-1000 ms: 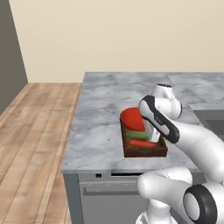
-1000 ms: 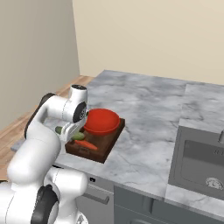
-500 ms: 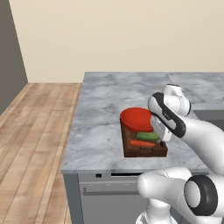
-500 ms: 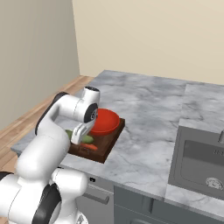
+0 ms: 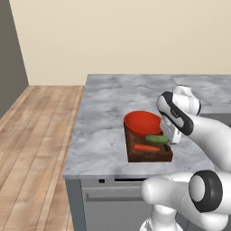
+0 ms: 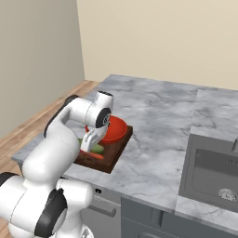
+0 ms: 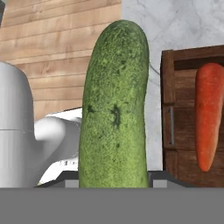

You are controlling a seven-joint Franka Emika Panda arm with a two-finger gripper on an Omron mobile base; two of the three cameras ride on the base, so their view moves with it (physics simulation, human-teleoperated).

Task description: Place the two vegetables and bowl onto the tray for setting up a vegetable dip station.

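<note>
1. A grey marble desk (image 5: 103,117) fills the kitchen corner, with wood plank floor (image 5: 31,149) to its left and a steel sink (image 6: 211,169) set into it at the right.
2. The dark brown wooden tray (image 5: 149,155) sits near the desk's front edge, its long side running from near to far.
3. The glossy red bowl (image 5: 142,124) rests on the tray's far end, about as wide as the tray itself.
4. The end effector (image 5: 168,137) hovers just short of the tray's near end, its jaws closed on the green cucumber (image 7: 114,109), which sticks out lengthwise from between them in the hand view.
5. In the left base view the cucumber (image 5: 157,139) appears over the tray's middle, just near of the bowl; it is held in the air, short of the tray's near end.
6. The orange-red carrot (image 5: 146,147) lies on the tray floor, beyond the raised cucumber and roughly parallel to it.
</note>
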